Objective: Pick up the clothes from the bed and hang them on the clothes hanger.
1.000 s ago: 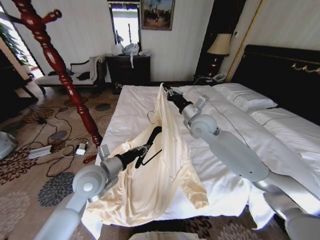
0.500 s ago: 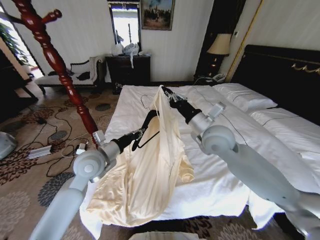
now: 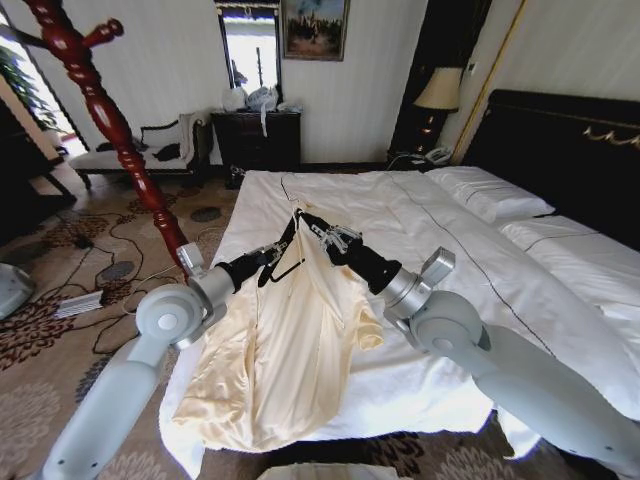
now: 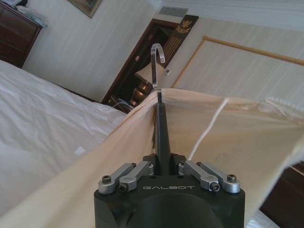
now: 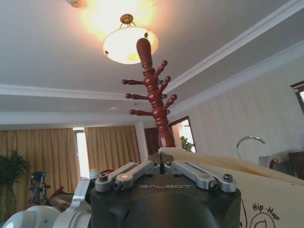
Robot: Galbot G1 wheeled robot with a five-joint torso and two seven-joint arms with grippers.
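The clothes [image 3: 290,340], a pale cream shirt, hang from both grippers and trail over the near edge of the bed [image 3: 450,250]. My left gripper [image 3: 274,256] holds a black hanger [image 3: 285,262] tucked inside the shirt. In the left wrist view that gripper [image 4: 163,162] clamps the hanger's black bar, its metal hook [image 4: 158,52] rising above the draped cloth [image 4: 228,137]. My right gripper [image 3: 316,232] is shut on the shirt's collar area, just right of the left one. Its wrist view shows the gripper [image 5: 161,159] pinching the fabric [image 5: 266,190]. The red-brown clothes hanger [image 3: 110,115] [image 5: 154,92] stands left of the bed.
Cables and a power strip [image 3: 85,300] lie on the patterned carpet by the stand's foot. A dark dresser [image 3: 258,135] and a cushioned bench [image 3: 140,150] stand along the far wall. A lamp [image 3: 440,90] and the black headboard [image 3: 570,150] are on the right.
The right gripper has come toward me with the collar. The left gripper has risen and closed in beside it with the black hanger. The shirt's top hangs nearer to me.
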